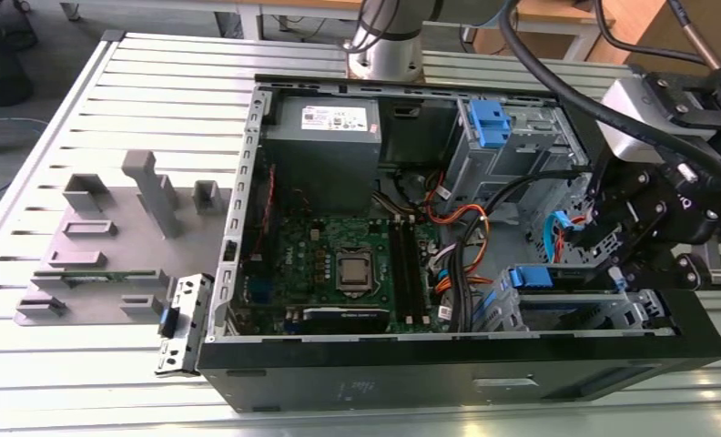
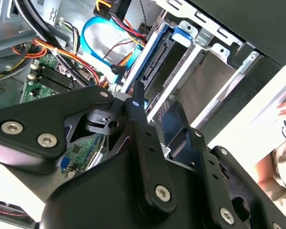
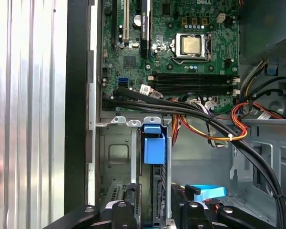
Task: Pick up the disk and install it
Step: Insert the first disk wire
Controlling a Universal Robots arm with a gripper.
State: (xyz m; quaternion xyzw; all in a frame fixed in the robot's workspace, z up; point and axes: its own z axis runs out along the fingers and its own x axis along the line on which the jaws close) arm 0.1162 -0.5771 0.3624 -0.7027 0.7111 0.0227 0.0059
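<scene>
Gripper (image 3: pixel 155 207) fingers straddling disk (image 3: pixel 154 148), in bay

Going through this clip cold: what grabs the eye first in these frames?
The open computer case on the slatted metal table stands out first, its green motherboard bare in the middle. At the exterior view's right, the black gripper reaches into the drive bay corner. There, in the first wrist view, the disk with its blue rail tab stands on edge in a metal cage slot, just past the gripper.
</scene>
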